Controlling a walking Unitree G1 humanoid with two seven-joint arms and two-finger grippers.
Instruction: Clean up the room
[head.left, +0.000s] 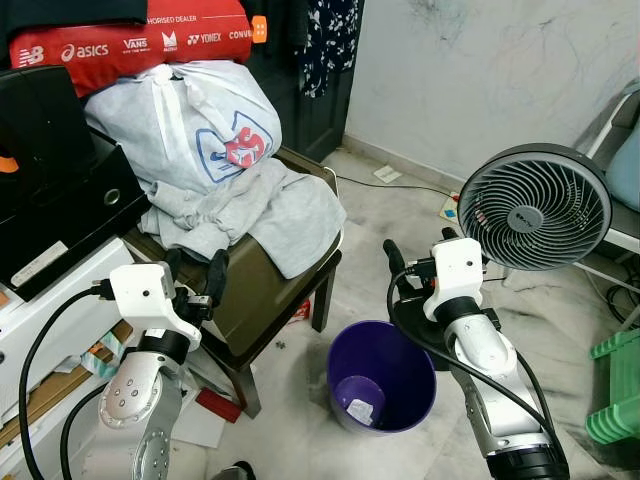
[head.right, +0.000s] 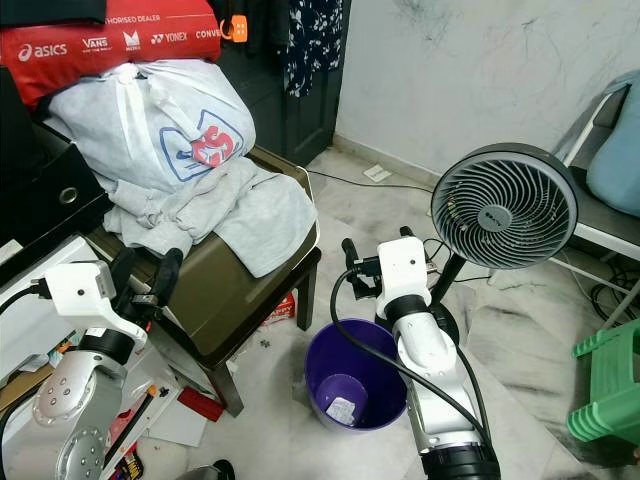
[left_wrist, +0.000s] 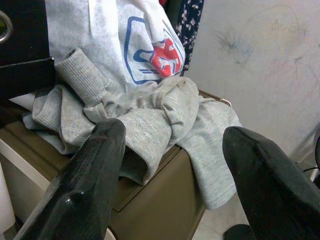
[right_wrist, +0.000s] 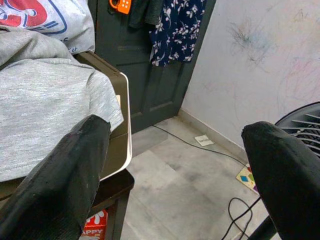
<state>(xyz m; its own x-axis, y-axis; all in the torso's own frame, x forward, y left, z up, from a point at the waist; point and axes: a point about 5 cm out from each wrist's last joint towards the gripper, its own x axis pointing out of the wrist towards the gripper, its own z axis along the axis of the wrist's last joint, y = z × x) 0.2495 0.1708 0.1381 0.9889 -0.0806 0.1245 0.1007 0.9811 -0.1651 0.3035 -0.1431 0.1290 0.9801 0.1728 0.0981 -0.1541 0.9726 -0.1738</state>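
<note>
- At far left of the head views, stacked black boxes (head.left: 45, 160) on a white unit, with papers and clutter at the lower left corner.
- Lower left, left gripper (head.left: 195, 272) raised in front of the chair, fingers spread apart and holding nothing; in its wrist view the two black fingers (left_wrist: 85, 175) frame the grey cloth, apart from it.
- Upper left, red sports banner (head.left: 130, 40) behind a tied white bag (head.left: 190, 115) printed with a blue and red logo.
- Left of centre, grey garment (head.left: 265, 210) crumpled under the bag on an olive-brown chair (head.left: 265, 290), one flap hanging over the seat's front right corner.
- Under the chair, small red carton (head.left: 300, 310) on the floor.
- Top centre, dark door with a navy floral cloth (head.left: 335, 40) hanging on it.
- Bottom centre, purple bin (head.left: 380, 375) on the tiled floor, just right of the chair leg, with a bit of paper inside.
- Right of centre, right gripper (head.left: 415, 250) held above the bin's far rim, fingers wide apart and empty.
- Right, grey round fan (head.left: 533, 205) just behind the right arm, near the scuffed wall.
- Lower right edge, green stool (head.left: 615, 390).
</note>
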